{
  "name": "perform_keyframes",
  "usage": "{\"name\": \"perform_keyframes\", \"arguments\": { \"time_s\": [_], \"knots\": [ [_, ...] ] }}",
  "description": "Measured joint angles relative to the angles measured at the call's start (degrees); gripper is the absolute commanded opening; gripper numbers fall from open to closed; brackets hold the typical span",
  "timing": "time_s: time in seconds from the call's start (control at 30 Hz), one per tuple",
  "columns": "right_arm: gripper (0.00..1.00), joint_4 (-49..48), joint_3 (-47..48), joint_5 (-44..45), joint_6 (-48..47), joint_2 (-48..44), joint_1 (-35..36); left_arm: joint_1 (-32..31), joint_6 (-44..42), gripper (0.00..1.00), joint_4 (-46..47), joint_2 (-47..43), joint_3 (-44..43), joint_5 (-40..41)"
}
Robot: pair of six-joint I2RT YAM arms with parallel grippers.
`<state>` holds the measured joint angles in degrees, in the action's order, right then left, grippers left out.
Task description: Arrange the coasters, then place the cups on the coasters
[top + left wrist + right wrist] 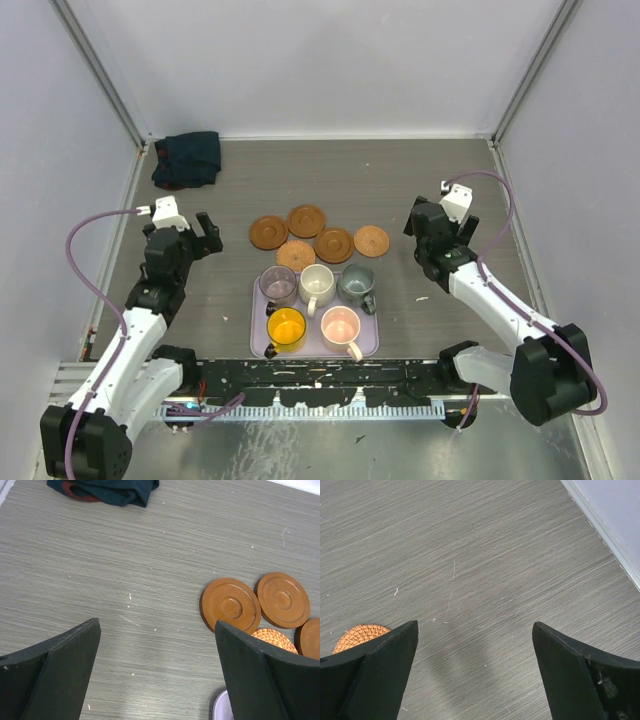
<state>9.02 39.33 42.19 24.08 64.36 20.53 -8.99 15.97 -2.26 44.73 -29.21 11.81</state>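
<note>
Several round brown coasters lie bunched mid-table: one at the left [268,232], one behind [306,220], one in the middle [333,244], a woven lighter one in front [296,255] and another at the right [371,240]. Several cups stand on the lavender tray [366,345]: purple [278,285], cream [317,284], grey-green [355,284], yellow [286,327], pink [340,325]. My left gripper [205,236] hangs open left of the coasters, holding nothing; its wrist view shows three brown coasters [231,604] [283,599]. My right gripper [418,230] is open and empty right of them, a woven coaster [360,635] at its left finger.
A dark folded cloth [187,159] lies in the far left corner. White walls with metal rails close in the table on three sides [560,55]. A black rail with cables runs along the near edge [320,385].
</note>
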Motion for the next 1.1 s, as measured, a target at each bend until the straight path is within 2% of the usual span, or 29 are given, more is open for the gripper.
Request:
{"name": "perform_keyframes", "arguments": {
  "time_s": [0.57, 0.9, 0.93, 1.0, 1.1],
  "knots": [
    [1.00, 0.11, 1.01, -0.44, -0.57, 1.66, 0.04, 0.00, 0.02, 0.98, -0.24, 1.11, 0.00, 1.95],
    [1.00, -4.59, 2.78, -8.52, -6.91, 1.20, 0.04, 0.00, 2.69, 0.98, -2.47, 6.10, -4.11, 0.68],
    [0.98, -5.05, 3.02, -9.38, -7.48, 1.42, 0.04, 0.00, 3.21, 0.98, -2.43, 6.56, -4.52, 0.42],
    [0.84, -5.90, 3.98, -10.78, -8.31, 2.64, 0.04, 0.00, 3.85, 0.98, -2.25, 7.32, -4.92, -0.76],
    [0.42, -7.02, 6.12, -13.20, -9.70, 6.08, 0.04, 0.00, 4.39, 0.98, -2.38, 9.66, -6.10, -3.26]
  ]
}}
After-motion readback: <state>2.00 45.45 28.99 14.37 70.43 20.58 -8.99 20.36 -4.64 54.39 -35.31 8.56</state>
